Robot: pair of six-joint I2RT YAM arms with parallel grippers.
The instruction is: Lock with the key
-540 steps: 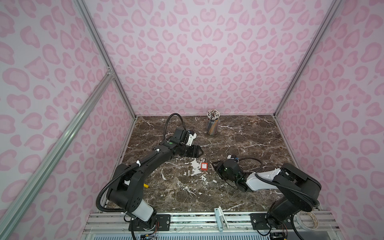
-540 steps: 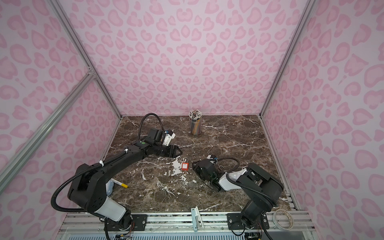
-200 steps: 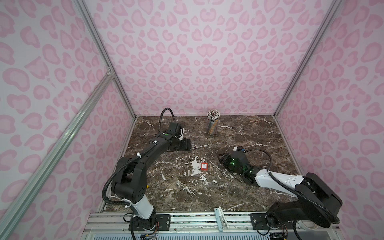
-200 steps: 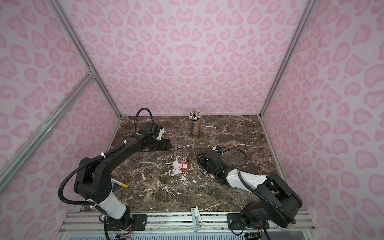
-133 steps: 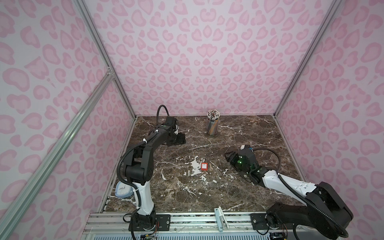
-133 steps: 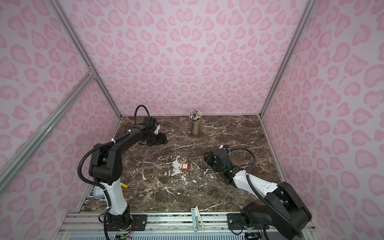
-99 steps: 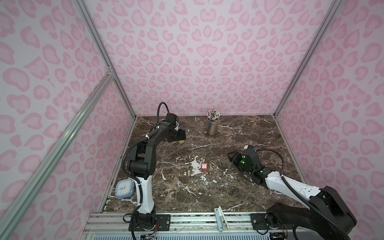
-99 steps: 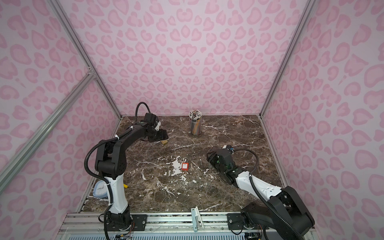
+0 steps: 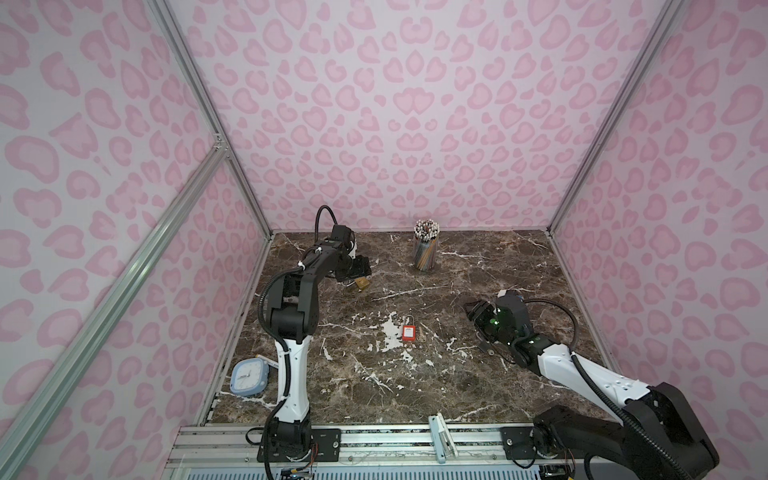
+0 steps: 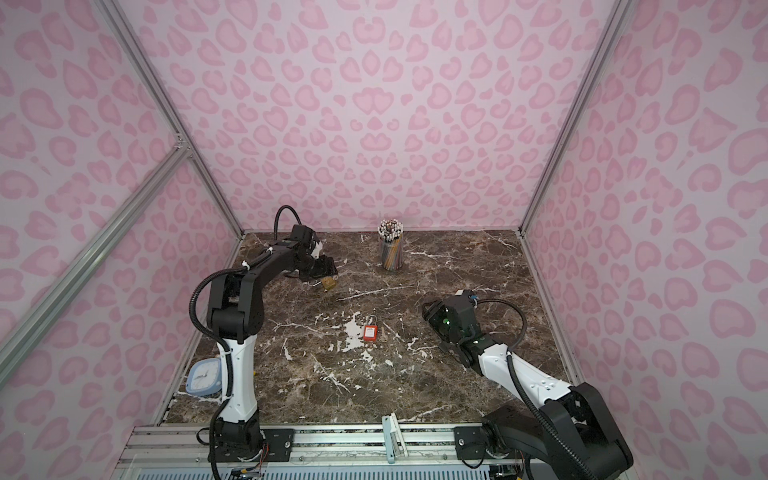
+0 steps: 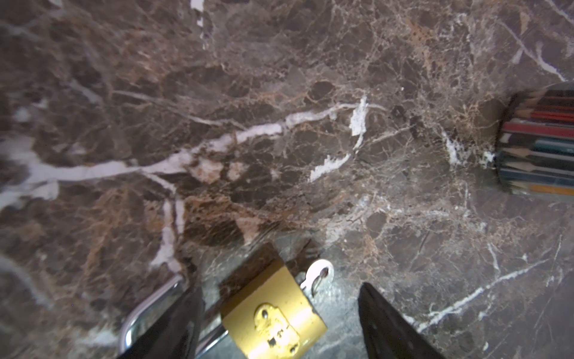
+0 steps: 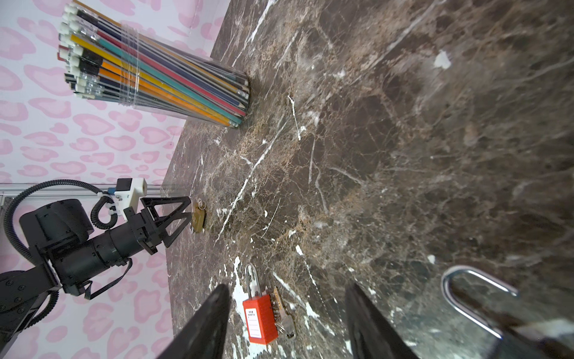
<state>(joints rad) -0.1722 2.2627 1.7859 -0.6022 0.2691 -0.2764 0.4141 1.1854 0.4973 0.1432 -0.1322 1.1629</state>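
Note:
A red padlock (image 9: 409, 332) (image 10: 370, 332) lies mid-table with a key (image 9: 421, 334) (image 12: 284, 314) on a ring beside it. My right gripper (image 9: 471, 309) (image 12: 287, 287) hovers open to its right, and in the right wrist view the red padlock (image 12: 259, 317) shows between the fingers, farther off. A brass padlock (image 9: 363, 284) (image 11: 273, 314) lies at the far left. A silver key head (image 11: 316, 276) juts from its end opposite the shackle. My left gripper (image 9: 359, 270) (image 11: 278, 289) stands open over it, fingers clear of both sides.
A third padlock's steel shackle (image 12: 475, 298) lies by my right arm. A clear cup of pencils (image 9: 425, 251) (image 10: 391, 249) stands at the back centre. A pale blue clock (image 9: 249, 376) sits at the front left by the wall. Pink patterned walls enclose three sides.
My left arm has swung toward the back left and the brass padlock has come into view beneath its gripper. My right gripper has drawn back to the right, away from the red padlock.

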